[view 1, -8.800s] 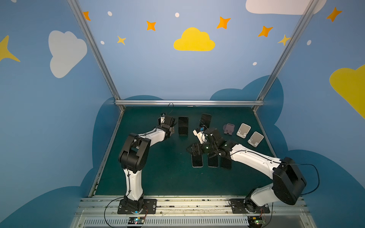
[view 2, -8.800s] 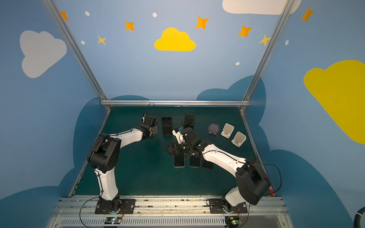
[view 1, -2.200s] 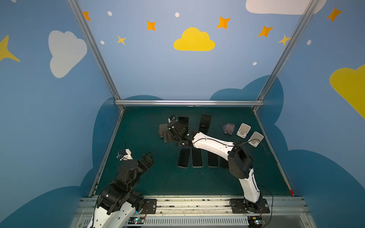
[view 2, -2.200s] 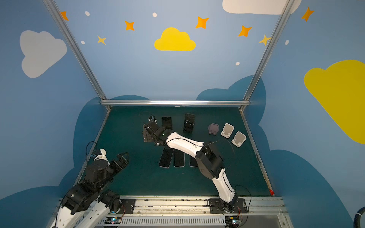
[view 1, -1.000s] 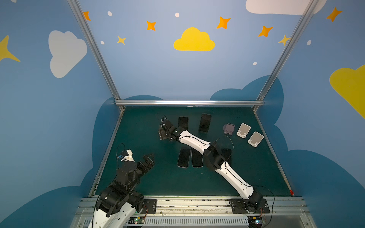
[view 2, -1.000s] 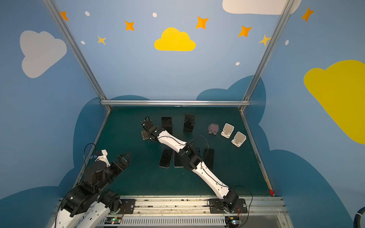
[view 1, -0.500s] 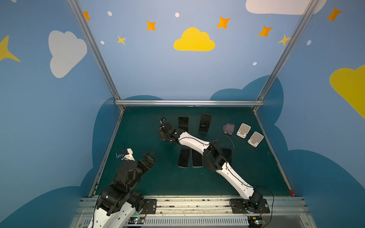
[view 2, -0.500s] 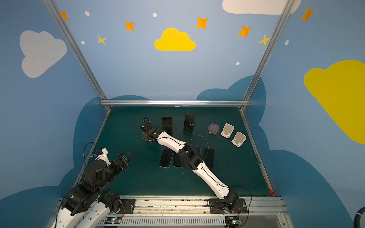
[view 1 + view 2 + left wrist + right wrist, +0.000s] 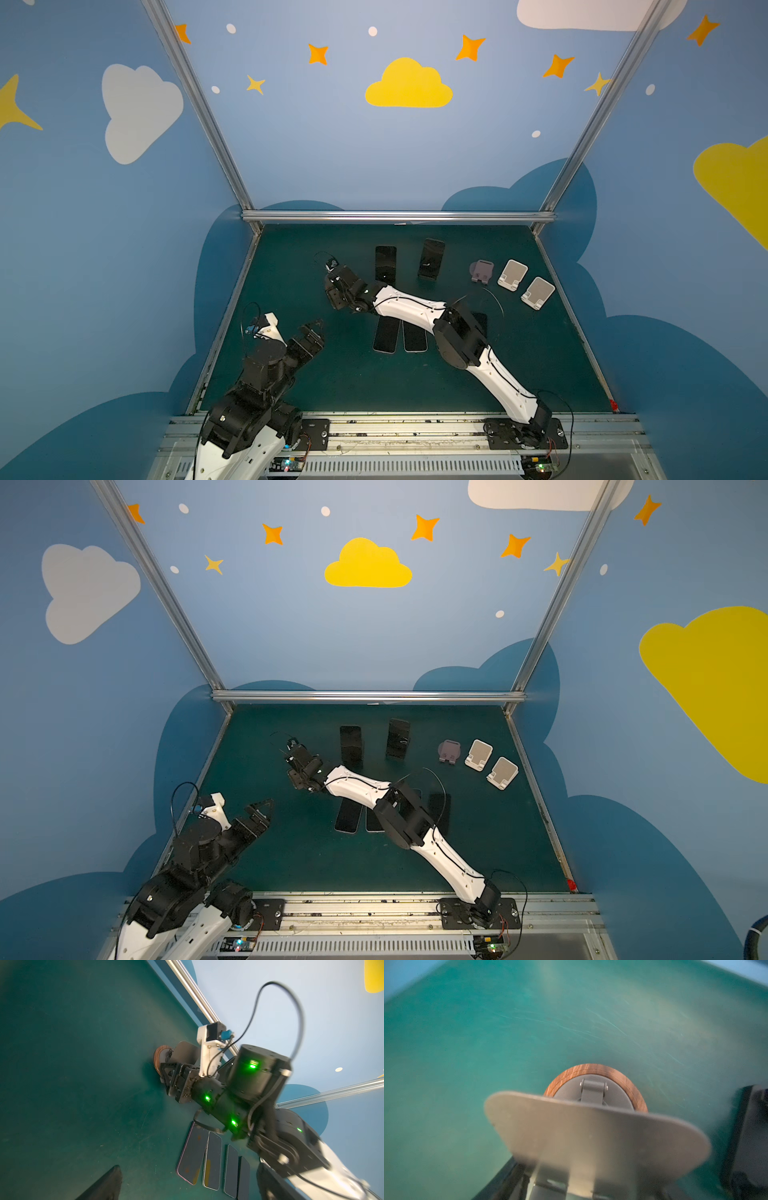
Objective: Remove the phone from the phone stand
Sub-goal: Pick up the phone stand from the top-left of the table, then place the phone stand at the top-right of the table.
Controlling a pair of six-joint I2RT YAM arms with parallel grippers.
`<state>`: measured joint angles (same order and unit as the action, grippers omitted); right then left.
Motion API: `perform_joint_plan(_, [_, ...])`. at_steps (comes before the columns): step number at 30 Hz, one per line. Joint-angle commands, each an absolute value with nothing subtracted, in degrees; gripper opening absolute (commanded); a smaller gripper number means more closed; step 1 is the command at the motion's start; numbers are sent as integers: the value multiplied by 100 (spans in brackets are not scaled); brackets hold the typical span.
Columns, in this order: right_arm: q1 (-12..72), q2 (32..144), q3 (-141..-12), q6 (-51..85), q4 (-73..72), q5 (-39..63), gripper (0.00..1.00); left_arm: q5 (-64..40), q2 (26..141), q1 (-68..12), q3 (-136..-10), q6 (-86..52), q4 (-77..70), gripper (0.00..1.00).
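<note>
The right gripper [image 9: 165, 1076] pinches the lip of an empty, wood-based phone stand [image 9: 593, 1126] just beyond the row of flat phones [image 9: 207, 1159]. Only the wrist views show the wood; in both top views it is a dark shape. One upright phone [image 9: 385, 263] and a second upright phone [image 9: 432, 257] lean farther back from that row. The left gripper [image 9: 311, 332] hovers left of the row, fingers wide.

Green mat [image 9: 353, 382]; blue cloud-painted walls [image 9: 374, 158]
</note>
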<state>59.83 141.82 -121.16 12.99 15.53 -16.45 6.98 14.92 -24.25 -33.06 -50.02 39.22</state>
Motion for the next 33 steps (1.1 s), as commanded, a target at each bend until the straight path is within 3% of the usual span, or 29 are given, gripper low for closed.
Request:
perform_joint_plan(1, [6061,13391,-11713,1256,926,-1675,68,773,1450,-2400,-3435,-4930,3850,100])
perform_joint_plan(17, [6077,10492,-8453,1481,225,-2195,68,595,1906,-2403,-3623,-4860,3448,100])
perform_joint_plan(26, [5483,8377,-6599,1650,528,-2610,67,253,2566,-2405,-3389,-4906,2576,100])
perform_joint_plan(33, [4447,7133,-5486,1926,964,-2444,68,185,2818,-2401,-3109,-5025,2106,100])
